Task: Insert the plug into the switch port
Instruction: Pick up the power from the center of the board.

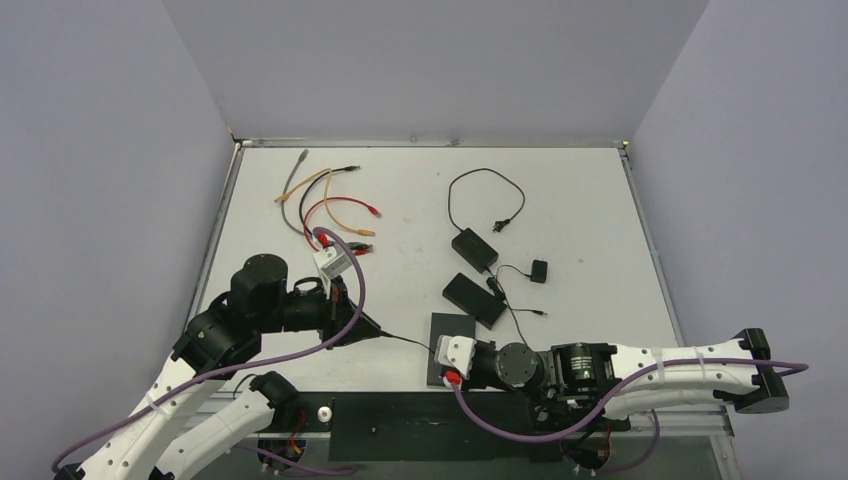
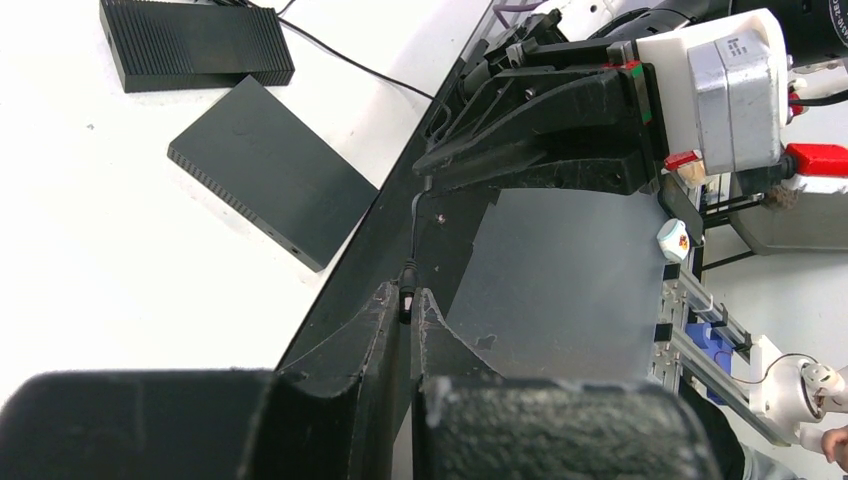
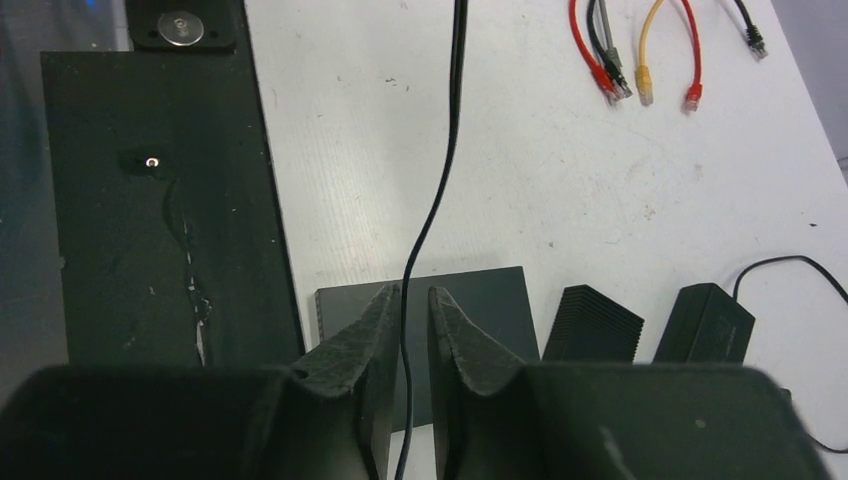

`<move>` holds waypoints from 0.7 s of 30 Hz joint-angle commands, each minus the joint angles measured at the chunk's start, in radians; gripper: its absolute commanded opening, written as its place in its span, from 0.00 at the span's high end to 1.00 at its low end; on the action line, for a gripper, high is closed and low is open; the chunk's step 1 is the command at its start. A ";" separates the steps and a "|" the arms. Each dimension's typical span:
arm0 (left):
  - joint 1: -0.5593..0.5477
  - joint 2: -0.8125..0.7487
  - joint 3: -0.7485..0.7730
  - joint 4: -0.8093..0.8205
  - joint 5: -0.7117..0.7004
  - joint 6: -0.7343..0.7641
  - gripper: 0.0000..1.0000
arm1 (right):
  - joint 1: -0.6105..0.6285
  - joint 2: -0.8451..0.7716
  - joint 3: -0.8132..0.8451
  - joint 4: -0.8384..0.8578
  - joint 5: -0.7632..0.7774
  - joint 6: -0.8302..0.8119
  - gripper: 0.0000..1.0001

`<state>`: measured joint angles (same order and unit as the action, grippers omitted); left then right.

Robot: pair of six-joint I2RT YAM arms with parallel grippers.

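Plug (image 2: pixel 407 282) — a small black barrel type — is pinched between the fingertips of the left pincer (image 2: pixel 407 306), which is pressed together on it. It is held well above the near part of the worktop (image 1: pixel 580 200), left of centre, beside the dark strip (image 1: pixel 420 412) that runs along the near edge. Its thin black cable (image 3: pixel 441 180) is drawn out to the right, nearly straight, as far as the right pincer (image 3: pixel 413 300).

The right pincer is closed down around the cable with only a narrow slit left between its fingers. The cord is seen against one inner face, and how firmly it is gripped cannot be told. The two pincers face each other, near but apart, and are joined by the cable alone.

A flat black box (image 1: pixel 452 322) lies under the right pincer. Just beyond it, slightly to the right, a second flat black box (image 1: pixel 474 299) is set at an angle, and farther still a smooth power brick (image 1: pixel 474 248) is placed, its own lead looped toward the far side. A small black adapter (image 1: pixel 539 271) lies to the right of these. Coloured patch cords (image 1: pixel 330 205) — red, orange, yellow, grey and black — are spread at the far left. Which of the boxes is the switch cannot be told.
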<state>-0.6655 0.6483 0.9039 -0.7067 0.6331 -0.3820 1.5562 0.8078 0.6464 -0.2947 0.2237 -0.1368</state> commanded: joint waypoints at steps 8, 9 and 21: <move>0.004 -0.003 -0.005 0.116 -0.021 -0.072 1.00 | 0.009 -0.008 0.077 0.060 0.118 -0.049 0.60; 0.003 -0.004 -0.008 0.121 -0.026 -0.078 1.00 | 0.008 -0.005 0.083 0.064 0.119 -0.065 0.60; 0.003 -0.011 -0.085 0.228 -0.029 -0.211 1.00 | 0.007 0.111 0.201 0.160 -0.005 -0.243 0.61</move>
<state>-0.6655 0.6479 0.8387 -0.5739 0.6067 -0.5373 1.5589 0.8909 0.7883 -0.2180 0.2691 -0.2932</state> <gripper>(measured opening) 0.025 0.393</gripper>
